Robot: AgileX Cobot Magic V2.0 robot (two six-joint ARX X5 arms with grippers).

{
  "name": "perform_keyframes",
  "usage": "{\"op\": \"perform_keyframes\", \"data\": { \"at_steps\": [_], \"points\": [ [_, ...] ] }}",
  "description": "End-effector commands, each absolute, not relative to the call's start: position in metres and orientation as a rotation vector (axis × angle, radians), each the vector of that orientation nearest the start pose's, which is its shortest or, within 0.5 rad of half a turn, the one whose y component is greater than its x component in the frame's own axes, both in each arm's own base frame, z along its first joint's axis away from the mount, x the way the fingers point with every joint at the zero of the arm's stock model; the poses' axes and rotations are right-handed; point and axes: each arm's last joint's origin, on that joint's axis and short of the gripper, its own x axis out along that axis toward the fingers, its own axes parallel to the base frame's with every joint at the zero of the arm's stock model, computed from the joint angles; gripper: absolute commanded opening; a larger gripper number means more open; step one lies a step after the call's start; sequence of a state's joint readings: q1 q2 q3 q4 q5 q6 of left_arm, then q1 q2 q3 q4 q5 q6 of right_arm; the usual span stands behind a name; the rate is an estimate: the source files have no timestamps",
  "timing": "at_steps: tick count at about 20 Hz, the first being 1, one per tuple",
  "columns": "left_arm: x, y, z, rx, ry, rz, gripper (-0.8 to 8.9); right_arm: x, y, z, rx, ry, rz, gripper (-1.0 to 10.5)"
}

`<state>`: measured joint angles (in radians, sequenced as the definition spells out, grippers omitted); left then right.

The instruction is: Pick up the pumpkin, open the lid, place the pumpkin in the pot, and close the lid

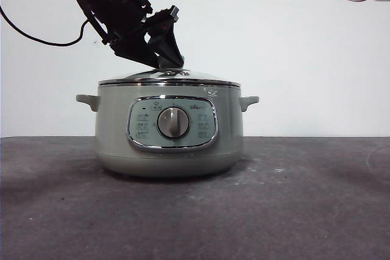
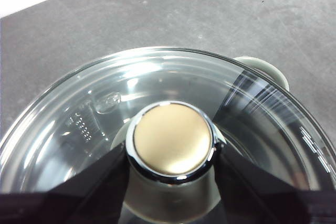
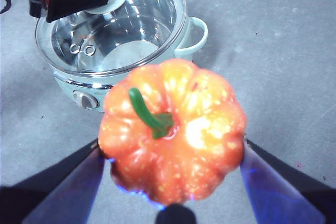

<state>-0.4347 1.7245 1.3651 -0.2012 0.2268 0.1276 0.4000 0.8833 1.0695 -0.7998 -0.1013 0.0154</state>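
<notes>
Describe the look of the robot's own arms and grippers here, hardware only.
The left gripper is matte black, with angular wedge-shaped jaws, a blocky wrist and a loose black cable trailing behind; the right wrist view shows a small red mark on it. The right gripper has flat black jaws with a bluish sheen.

Dark grey speckled table [image 1: 317, 211] before a plain white wall [image 1: 274, 41]; black cable [image 1: 36, 35] at upper left.

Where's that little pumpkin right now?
The pumpkin is up in the air, held between the right gripper's fingers, above and off to one side of the pot.
</notes>
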Motion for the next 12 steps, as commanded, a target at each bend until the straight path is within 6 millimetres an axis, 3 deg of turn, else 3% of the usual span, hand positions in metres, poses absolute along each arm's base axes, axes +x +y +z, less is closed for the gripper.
{"op": "perform_keyframes", "data": {
  "at_steps": [1,6,12],
  "points": [
    [0.353,-0.174,0.280,0.180,0.529,-0.698,-0.12,0.147,0.065,0.356,-0.071,0.619,0.477,-0.1],
    [0.352,-0.173,0.283,0.175,0.521,-0.697,-0.12,0.146,0.065,0.355,-0.074,0.639,0.476,-0.1],
    [0.343,-0.168,0.305,0.170,0.455,-0.694,-0.12,0.146,0.065,0.355,-0.074,0.639,0.476,-0.1]
  ]
}}
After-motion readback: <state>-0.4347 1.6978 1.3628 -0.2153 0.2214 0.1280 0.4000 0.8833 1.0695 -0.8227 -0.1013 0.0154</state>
